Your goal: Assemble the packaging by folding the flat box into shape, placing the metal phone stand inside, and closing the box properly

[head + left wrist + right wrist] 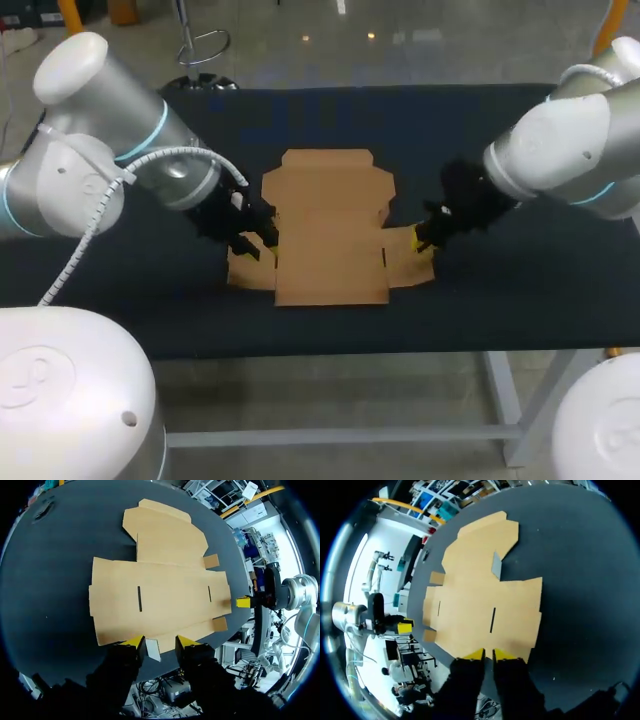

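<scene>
Head view, box: the box [330, 240] is lying flat and unfolded in the middle of the table [480, 130], with its shaped end panel pointing away from the robot.
Head view, left side: the left arm [100, 150] is coming in from the left, and the left gripper [255, 243] is sitting low at the box's left edge.
Head view, right side: the right arm [560, 150] is coming in from the right, and the right gripper [422, 240] is sitting low at the box's right edge.
Left wrist view, box: the box [160, 595] is lying spread out ahead of the gripper on the table [50, 580], with two dark slits [139, 599] showing in its wide panel.
Left wrist view, fingers: the left gripper [160, 644] is standing released with its tips apart. A small pale tab [152, 650] on the box's near edge is lying between them, just beside one finger and clear of the other.
Left wrist view, far edge: the right gripper [243, 602] is showing one yellow tip at the box's far edge.
Right wrist view, box: the box [480, 600] is lying flat ahead of the gripper on the table [580, 580].
Right wrist view, fingers: the right gripper [489, 655] is standing clenched, with only a thin dark gap between its tips and nothing in it. The tips are meeting the box's near edge.
Right wrist view, far edge: the left gripper [405, 626] is showing yellow at the box's far side.
</scene>
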